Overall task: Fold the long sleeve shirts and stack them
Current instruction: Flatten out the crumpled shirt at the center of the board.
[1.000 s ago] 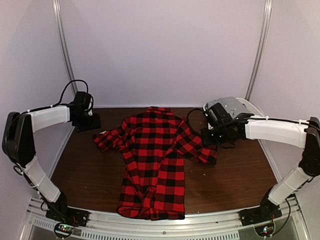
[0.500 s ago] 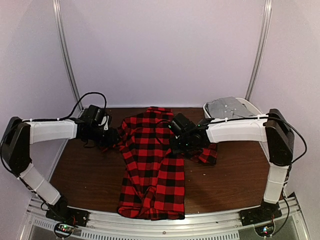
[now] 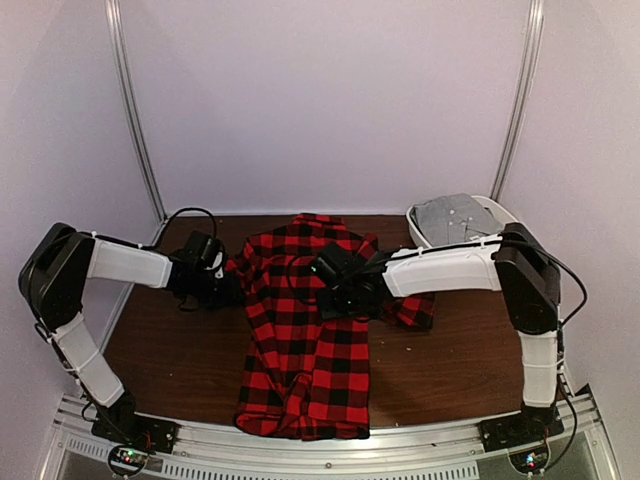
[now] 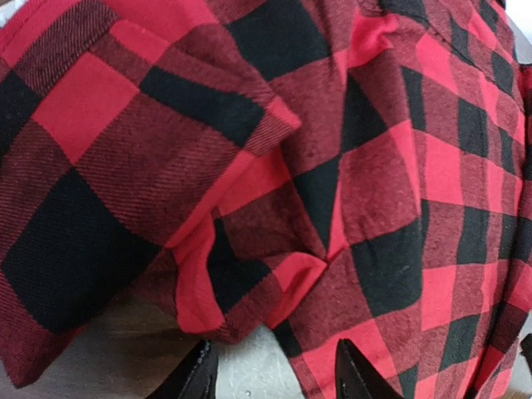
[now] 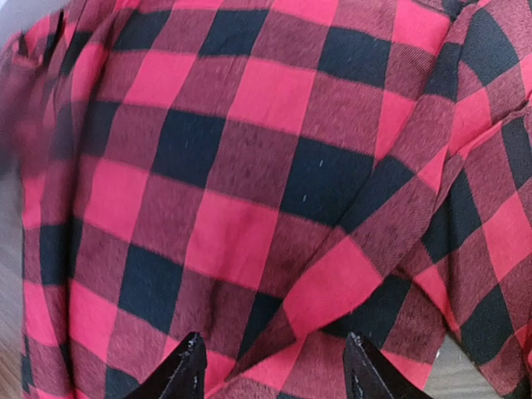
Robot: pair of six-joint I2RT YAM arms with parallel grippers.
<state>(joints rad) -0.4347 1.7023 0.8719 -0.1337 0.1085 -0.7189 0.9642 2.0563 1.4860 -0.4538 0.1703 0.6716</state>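
Observation:
One long sleeve shirt [image 3: 305, 345] in red-and-black check lies flat on the brown table [image 3: 170, 350], collar at the far end, hem near the front. My left gripper [image 3: 222, 285] sits low at the shirt's left side, where the left sleeve is bunched. In the left wrist view it [image 4: 274, 378] is open, with bare table and the folded sleeve edge [image 4: 208, 307] just ahead of its tips. My right gripper [image 3: 332, 290] hovers over the shirt's chest. It [image 5: 274, 374] is open above a fold of cloth [image 5: 366, 258]. The right sleeve [image 3: 412, 308] lies crumpled beside the body.
A white bin [image 3: 492, 212] holding grey cloth [image 3: 450, 217] stands at the back right corner. Metal frame posts [image 3: 135, 110] rise at both back corners. A rail [image 3: 300, 445] runs along the table's near edge, between the arm bases.
Both arms have swung inward from the back corners. The left gripper came to the left sleeve, which now lies bunched against the body. The right gripper crossed over the right sleeve to the chest.

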